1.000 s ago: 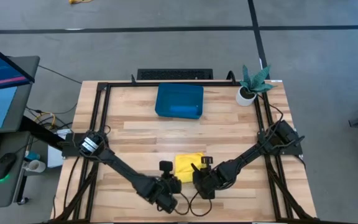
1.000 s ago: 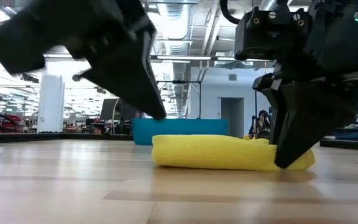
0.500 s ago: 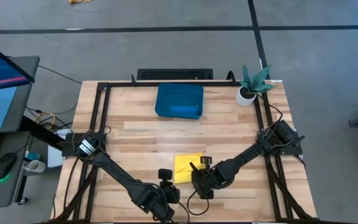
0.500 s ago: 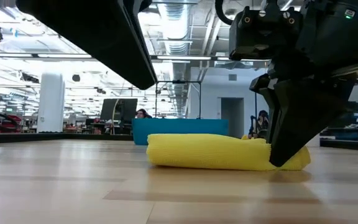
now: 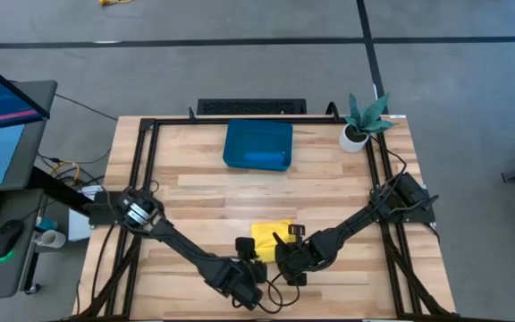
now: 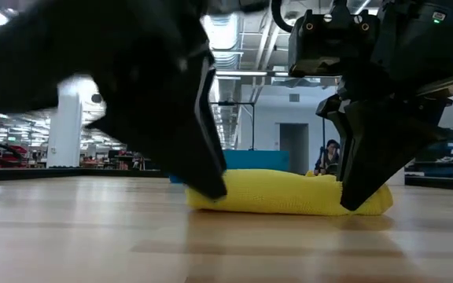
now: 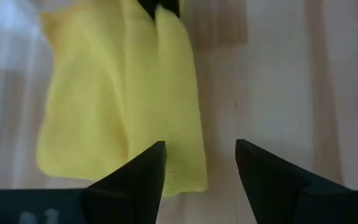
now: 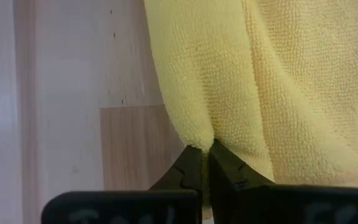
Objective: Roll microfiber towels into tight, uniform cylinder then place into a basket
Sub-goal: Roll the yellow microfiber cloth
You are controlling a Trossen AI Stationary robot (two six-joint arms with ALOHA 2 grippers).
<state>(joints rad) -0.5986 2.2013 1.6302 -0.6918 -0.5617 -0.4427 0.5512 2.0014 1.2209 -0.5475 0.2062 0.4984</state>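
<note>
Your table [image 5: 204, 192] carries the teal basket [image 5: 257, 143] near the middle of its far edge, with what looks like a blue towel [image 5: 265, 159] already lying inside along the basket's near wall; the white plant pot [image 5: 354, 137] stands at the far right corner and plays no part. The yellow towel [image 5: 271, 238] lies partly rolled close to the middle of the near edge, a low, lumpy fold rather than a cylinder, so the rolling step looks only partly done. Your right gripper [image 8: 205, 157] sits at the towel's near right corner with its jaws pressed together on a pinch of yellow cloth. Your left gripper [image 7: 199, 163] is at the near left corner with its jaws spread, one finger over the towel's edge and the other over bare wood, gripping nothing yet. To roll well, bring the left jaws down on the same hem the right holds, level with it, then turn both wrists together toward the far edge. Keep the tension even, or the roll will probably cone or loosen at one end.
</note>
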